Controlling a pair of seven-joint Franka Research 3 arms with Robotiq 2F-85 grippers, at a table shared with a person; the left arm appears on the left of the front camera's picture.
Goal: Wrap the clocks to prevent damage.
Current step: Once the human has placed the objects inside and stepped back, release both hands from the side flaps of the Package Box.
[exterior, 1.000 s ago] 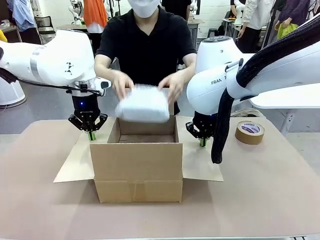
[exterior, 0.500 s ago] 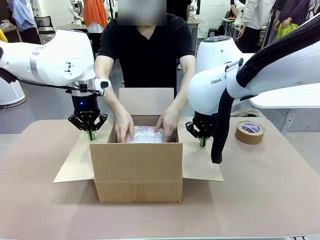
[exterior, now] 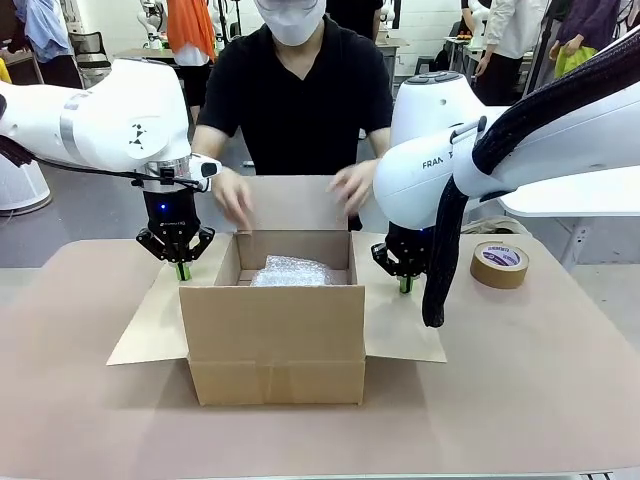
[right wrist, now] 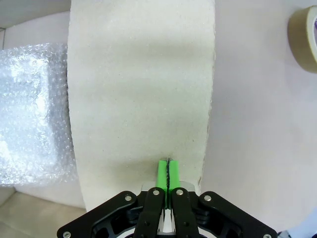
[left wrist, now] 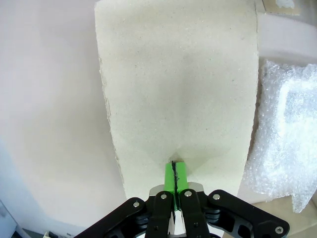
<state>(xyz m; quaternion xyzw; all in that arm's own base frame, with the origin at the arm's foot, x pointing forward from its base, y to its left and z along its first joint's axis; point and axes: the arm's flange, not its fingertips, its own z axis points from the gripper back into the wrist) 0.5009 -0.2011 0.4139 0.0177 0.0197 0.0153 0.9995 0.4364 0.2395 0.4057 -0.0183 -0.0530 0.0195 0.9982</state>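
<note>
Taking the robot's edge of the tabletop point(exterior: 520, 400) as six o'clock and the person's edge as twelve, the nearest thing is an open cardboard box point(exterior: 275, 335) in the middle, its plain front wall facing six. Its two side flaps are folded out flat: the left flap point(exterior: 150, 320) toward nine o'clock, the right flap point(exterior: 405, 325) toward three.

Inside the box, toward the six o'clock wall, lies the bubble-wrapped bundle point(exterior: 292, 270), its top just below the rim. Something pale and flat-sided shows through the wrap, but I cannot make out what it is.

The left gripper point(exterior: 183, 271) points straight down at about ten o'clock of the box, over the far end of the left flap. Its green pads are pressed together with nothing between them. The right gripper point(exterior: 405, 285) hangs the same way at about two o'clock, over the far end of the right flap, its pads also closed on nothing. In the wrist views the tips come right down to the cardboard, though I cannot tell whether they touch it.

A roll of brown tape point(exterior: 499, 264) lies flat on the tabletop at about two o'clock, beyond the right flap and apart from it.

Farther off, the back flap point(exterior: 295, 205) stands upright at twelve. The person's right hand point(exterior: 235, 197) and the person's left hand point(exterior: 352, 187) are raised in front of it, blurred, well above the bundle and apart from it. The person, in a black shirt, stands behind the box.
</note>
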